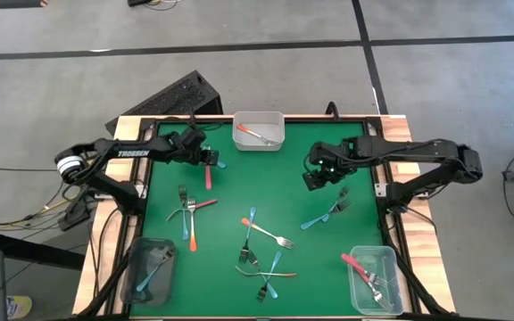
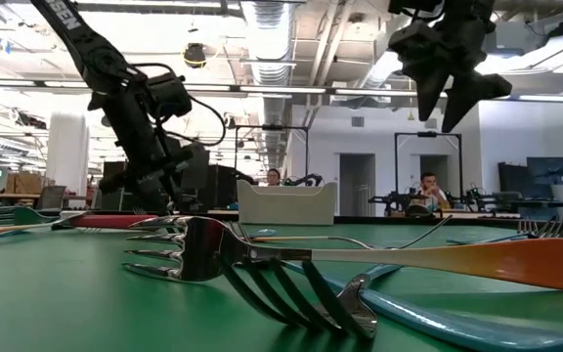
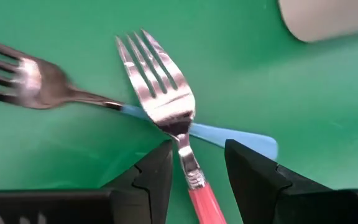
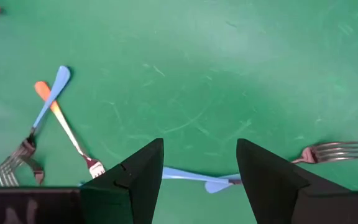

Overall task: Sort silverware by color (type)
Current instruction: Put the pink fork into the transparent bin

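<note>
The red-pink fork (image 3: 179,118) lay on the green mat (image 1: 266,169) near the far left corner, across a light blue fork (image 3: 229,135); its handle end was cut off in the left wrist view, and from above its tines were hidden under the left gripper (image 1: 205,157); that gripper's fingers (image 3: 157,177) stood on either side of the handle, a little apart from it, not squeezing it yet. The forks were small, with shiny silver tines and thin coloured handles; about eleven lay loose on the mat, some crossed in little piles, so an exact count was hard. Three clear bins held more: the far bin (image 1: 258,131) one orange fork, the near left bin (image 1: 151,269) blue ones, the near right bin (image 1: 374,277) a red-pink one among others too tangled to count. The right gripper (image 1: 319,177) hung above the mat, jaws wide and empty, over a blue fork (image 4: 197,177).
</note>
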Robot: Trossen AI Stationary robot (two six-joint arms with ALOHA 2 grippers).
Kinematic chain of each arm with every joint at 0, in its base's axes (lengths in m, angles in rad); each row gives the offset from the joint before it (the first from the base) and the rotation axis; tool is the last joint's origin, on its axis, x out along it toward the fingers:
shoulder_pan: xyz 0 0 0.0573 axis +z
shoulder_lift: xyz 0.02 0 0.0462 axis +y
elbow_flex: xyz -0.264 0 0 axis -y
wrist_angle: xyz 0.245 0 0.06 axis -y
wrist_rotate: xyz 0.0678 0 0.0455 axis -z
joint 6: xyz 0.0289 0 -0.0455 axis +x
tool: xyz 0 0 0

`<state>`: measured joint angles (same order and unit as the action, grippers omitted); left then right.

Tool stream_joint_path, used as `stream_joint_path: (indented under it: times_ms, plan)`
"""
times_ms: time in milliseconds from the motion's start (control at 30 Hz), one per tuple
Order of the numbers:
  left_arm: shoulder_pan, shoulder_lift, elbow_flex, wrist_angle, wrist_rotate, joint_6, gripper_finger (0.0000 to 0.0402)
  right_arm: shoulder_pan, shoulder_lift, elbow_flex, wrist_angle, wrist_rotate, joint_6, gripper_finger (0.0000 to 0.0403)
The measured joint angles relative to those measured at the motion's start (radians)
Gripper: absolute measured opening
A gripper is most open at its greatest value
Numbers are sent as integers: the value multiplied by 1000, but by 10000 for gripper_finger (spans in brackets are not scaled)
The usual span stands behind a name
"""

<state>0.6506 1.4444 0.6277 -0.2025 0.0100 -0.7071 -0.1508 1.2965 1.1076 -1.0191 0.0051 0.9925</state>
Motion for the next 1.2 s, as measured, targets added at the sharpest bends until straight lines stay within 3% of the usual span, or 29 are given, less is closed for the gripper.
stream_joint_path:
  times_ms: [267, 400, 533, 600, 1033, 1200]
  plan:
    - [-7, 111, 7, 35, -3, -4, 130, -13, 17, 0, 21, -21, -54, 226]
    - [-9, 110, 5, 29, -5, -8, 91, -23, 7, 0, 20, -20, -70, 226]
    - [-9, 57, 0, -1, -8, -8, 22, -30, -6, 0, 17, -21, -119, 226]
    - [-10, 23, -3, -36, -15, -10, 8, -39, -9, 0, 18, -21, -137, 226]
    - [-51, -256, -2, -180, -14, 30, 1, -116, -8, 0, 147, -74, -327, 226]
    - [-116, -371, -1, -23, 138, 177, 0, -144, 3, -8, 230, -122, -426, 226]
